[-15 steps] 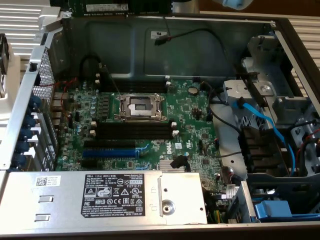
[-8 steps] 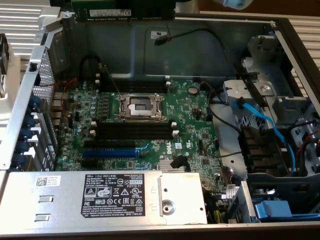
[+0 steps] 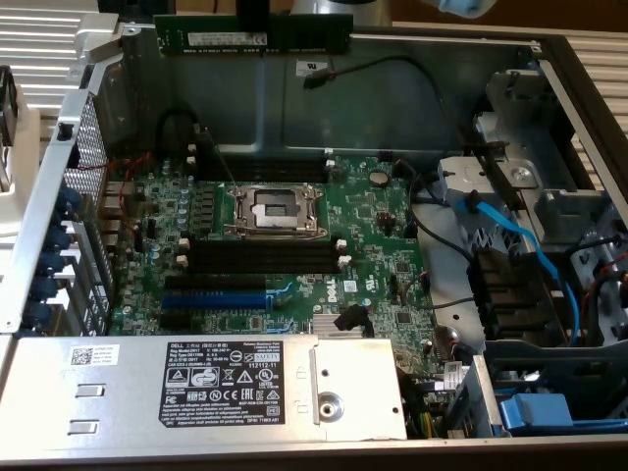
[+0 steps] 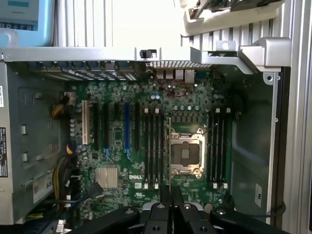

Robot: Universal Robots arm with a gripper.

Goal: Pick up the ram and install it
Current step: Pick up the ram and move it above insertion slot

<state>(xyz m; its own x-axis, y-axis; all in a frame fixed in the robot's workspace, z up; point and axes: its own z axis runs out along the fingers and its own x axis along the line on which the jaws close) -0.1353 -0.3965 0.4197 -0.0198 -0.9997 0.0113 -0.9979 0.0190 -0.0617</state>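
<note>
Nearest me in the exterior view lies the silver metal power-supply box with a black printed label (image 3: pixel 128 378), filling the front of the open grey computer case (image 3: pixel 412 108). Just behind it is the green motherboard (image 3: pixel 363 245), lying flat in the case. On the board, close to the box, sits a blue expansion slot (image 3: pixel 211 300). Beyond that is a bank of long black memory slots (image 3: pixel 260 257), all of them bare. Next comes the silver-framed processor socket (image 3: pixel 275 208), with more black slots behind it. Off to the exterior view's right, a light-blue cable (image 3: pixel 520 240) curves down past the drive bays.

Farthest back and highest, the long, narrow dark-green ram stick with a white label strip (image 3: pixel 253 36) hangs in the air above the rim of the case's far wall. It is level and well apart from the slots. The dark end effector (image 3: pixel 252 10) grips it from above, near the middle of its top edge.

From the wrist, the end effector (image 4: pixel 170 197) has its black fingers drawn in tight on the ram stick (image 4: pixel 169 146). The stick shows edge-on as a thin line. It runs parallel to the black memory slots (image 4: pixel 153 146) and appears between them and the processor socket (image 4: pixel 185 155). The motherboard (image 4: pixel 122 97) lies well below it.
</note>
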